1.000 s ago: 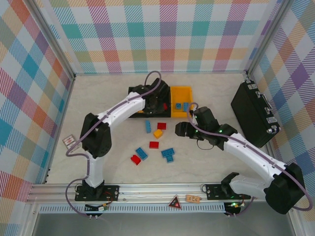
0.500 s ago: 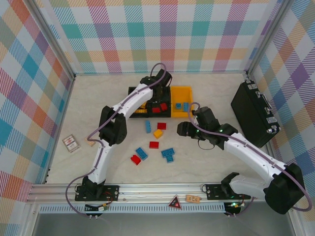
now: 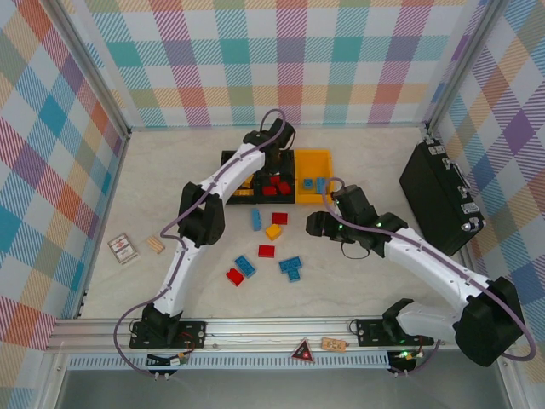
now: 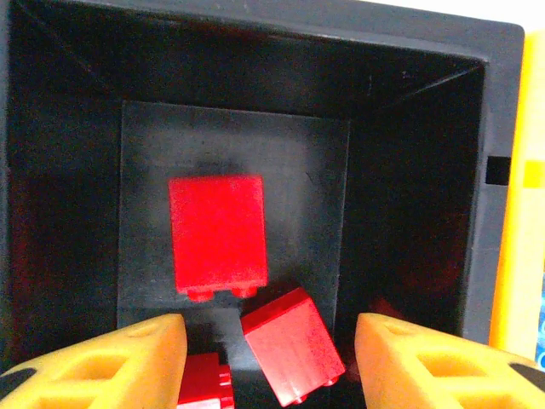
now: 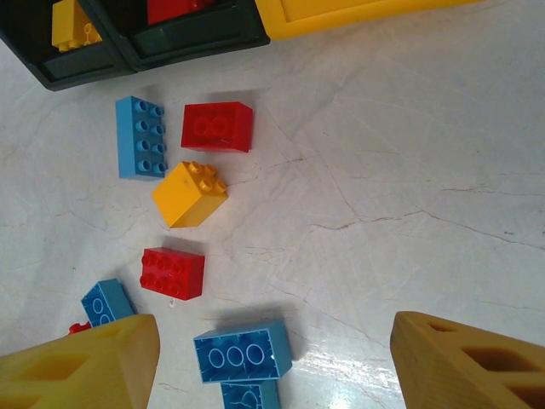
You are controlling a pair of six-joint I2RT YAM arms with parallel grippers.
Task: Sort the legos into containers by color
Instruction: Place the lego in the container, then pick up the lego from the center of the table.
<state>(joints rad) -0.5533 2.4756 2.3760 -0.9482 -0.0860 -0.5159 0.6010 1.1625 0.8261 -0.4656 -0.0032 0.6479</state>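
My left gripper [image 3: 276, 166] hangs open over the middle black bin [image 3: 289, 198] of the three joined containers. In the left wrist view its jaws [image 4: 268, 336] stand wide apart above three red legos [image 4: 217, 234] lying on that bin's floor [image 4: 306, 170], and they hold nothing. My right gripper [image 3: 319, 223] is open over bare table, right of the loose legos. Below it lie a blue brick turned upside down [image 5: 243, 351], two red bricks [image 5: 173, 273], a yellow one [image 5: 189, 193] and a long blue one [image 5: 140, 136]. The yellow-orange bin [image 3: 313, 162] holds blue bricks.
A large black hard case [image 3: 438, 196] stands at the right wall. Two small cards [image 3: 122, 247] lie at the left of the table. More loose bricks [image 3: 234, 276] lie nearer the arm bases. Checked walls close in three sides.
The left arm has stretched farther back and now hangs over the middle black bin, leaving its red bricks in sight. The right arm has barely moved.
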